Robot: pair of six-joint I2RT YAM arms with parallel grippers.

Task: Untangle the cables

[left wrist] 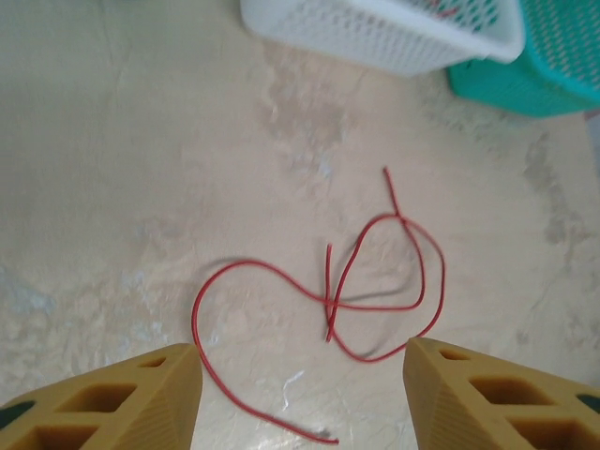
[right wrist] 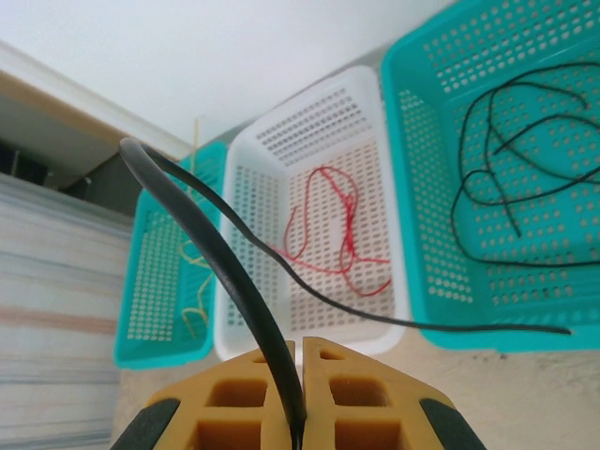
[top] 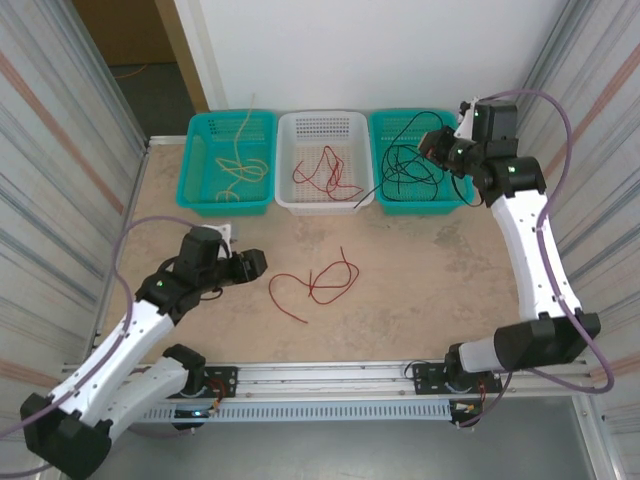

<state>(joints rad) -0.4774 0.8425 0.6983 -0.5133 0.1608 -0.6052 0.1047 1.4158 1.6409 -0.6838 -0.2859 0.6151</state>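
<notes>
A red cable point(top: 312, 287) lies in loose crossing loops on the table's middle. My left gripper point(top: 258, 265) hovers just left of it, open. In the left wrist view the red cable point(left wrist: 246, 264) spreads ahead of the open gripper point(left wrist: 302, 375), its near end lying between the two fingers point(left wrist: 112, 394). My right gripper point(top: 432, 145) is raised over the right teal basket point(top: 455, 198), shut on a black cable point(right wrist: 249, 310) that arcs up from the gripper point(right wrist: 302, 375) and trails down past the baskets. More black cables point(top: 410, 170) lie in that basket.
Three baskets stand in a row at the back. The left teal basket point(top: 197, 190) holds yellow cable point(top: 240, 165), and the white basket point(top: 290, 195) holds red cable point(top: 325, 172). Corrugated walls close both sides. Bare table lies in front of the baskets.
</notes>
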